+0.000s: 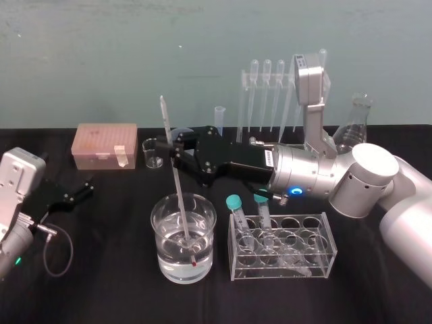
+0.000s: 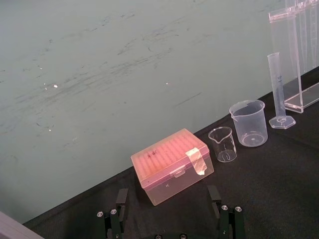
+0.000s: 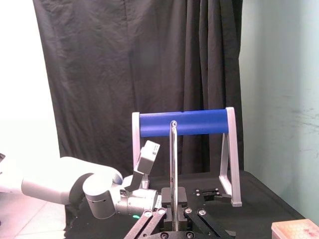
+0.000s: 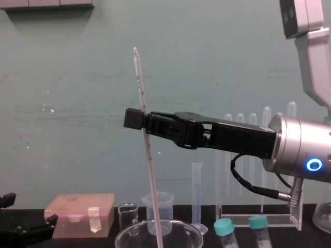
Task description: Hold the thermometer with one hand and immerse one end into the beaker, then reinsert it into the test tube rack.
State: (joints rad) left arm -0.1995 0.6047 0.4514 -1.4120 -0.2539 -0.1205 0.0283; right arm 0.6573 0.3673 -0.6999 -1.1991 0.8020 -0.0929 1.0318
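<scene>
My right gripper [image 1: 174, 150] reaches in from the right, shut on the thermometer [image 1: 177, 182], a long thin whitish rod that stands almost upright. The thermometer's lower end sits in the water inside the wide glass beaker [image 1: 162, 233], near its bottom. From the chest view, the gripper [image 4: 138, 120] grips the thermometer [image 4: 149, 175] about two-thirds of the way up, above the beaker's rim [image 4: 129, 232]. The right wrist view has the thermometer [image 3: 173, 164] rising from between the fingers. The tall clear test tube rack [image 1: 244, 101] stands at the back with pipettes hanging in it. My left gripper [image 1: 79, 190] rests open at the far left.
A pink tip box [image 1: 106, 144] and a tiny glass beaker [image 1: 154, 154] stand behind the big beaker. A small plastic beaker [image 2: 247, 122] and a graduated cylinder [image 2: 277, 89] are near the rack. A low clear tube holder [image 1: 317, 253] with two teal-capped tubes sits just right of the big beaker. A flask [image 1: 354, 125] is back right.
</scene>
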